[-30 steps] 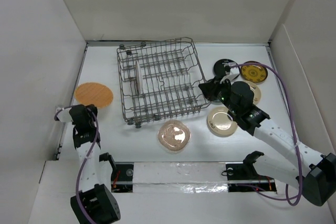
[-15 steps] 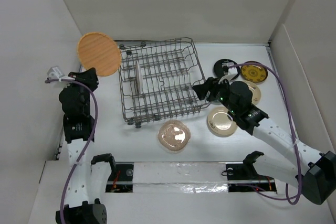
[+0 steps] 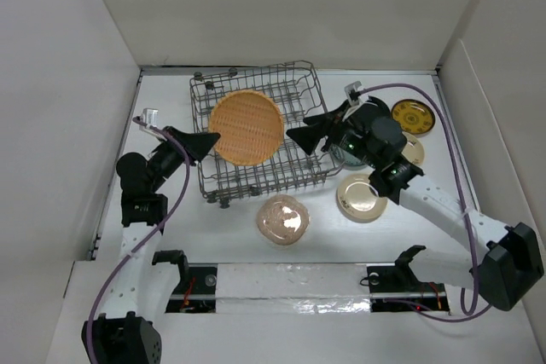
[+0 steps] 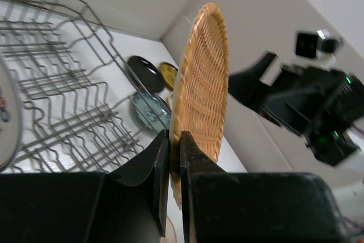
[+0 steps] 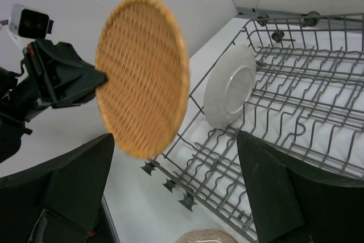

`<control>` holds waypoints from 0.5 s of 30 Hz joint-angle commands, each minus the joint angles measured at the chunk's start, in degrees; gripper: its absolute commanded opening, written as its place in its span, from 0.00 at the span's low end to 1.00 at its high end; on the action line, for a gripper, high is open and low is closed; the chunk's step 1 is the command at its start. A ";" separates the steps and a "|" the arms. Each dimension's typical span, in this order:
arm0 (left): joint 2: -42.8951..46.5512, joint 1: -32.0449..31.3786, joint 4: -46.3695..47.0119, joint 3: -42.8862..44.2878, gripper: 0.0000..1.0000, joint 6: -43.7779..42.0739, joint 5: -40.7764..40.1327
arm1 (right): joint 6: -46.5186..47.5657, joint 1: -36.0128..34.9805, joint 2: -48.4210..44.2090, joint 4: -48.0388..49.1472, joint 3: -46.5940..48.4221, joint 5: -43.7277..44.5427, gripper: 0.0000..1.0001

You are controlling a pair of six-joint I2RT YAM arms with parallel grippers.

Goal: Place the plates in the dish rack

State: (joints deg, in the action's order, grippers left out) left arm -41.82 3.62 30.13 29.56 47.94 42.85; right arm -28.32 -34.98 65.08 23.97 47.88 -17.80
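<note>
Holding orange plate above dish rack, left fingers clamped on rim, right fingers apart

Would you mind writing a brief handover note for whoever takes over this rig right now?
Grippers: the left gripper has its jaws shut on the rim of the orange plate, held in the air over the dish rack. The right gripper is open and empty at the rack's right side, facing that plate.
Done: one white plate stands on edge in the rack.
Left: seat the orange plate, then load the copper plate, cream-gold plate, yellow plate, black plate and teal plate, all on the table.
</note>
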 commanded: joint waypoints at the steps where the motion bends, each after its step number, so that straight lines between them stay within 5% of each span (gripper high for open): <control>1: 2.01 -3.34 9.69 1.20 0.00 -0.83 7.76 | 0.72 -0.44 3.29 5.21 5.10 -4.43 0.94; 8: 0.52 -10.98 8.82 2.16 0.00 -4.52 9.09 | -0.16 -0.97 9.71 8.28 7.06 -12.33 0.92; 11: -0.27 -13.10 3.37 4.10 0.00 -9.53 7.08 | -0.60 -1.49 11.12 9.52 6.61 -16.82 0.79; 12: -0.36 -13.11 3.44 3.84 0.00 -9.62 6.98 | -0.43 -2.01 11.56 9.69 6.96 -18.57 0.72; 13: -0.54 -13.11 3.71 3.58 0.00 -9.45 6.98 | -0.34 -2.02 12.78 9.70 7.31 -19.54 0.47; 15: -0.54 -13.11 3.80 3.13 0.00 -9.45 6.72 | -0.16 -2.55 13.93 8.03 9.06 -20.51 0.20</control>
State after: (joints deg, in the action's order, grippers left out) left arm -43.20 -8.10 29.80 30.00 40.23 47.70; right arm -29.61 -36.16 77.14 29.98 53.25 -35.14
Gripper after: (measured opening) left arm 0.056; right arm 0.483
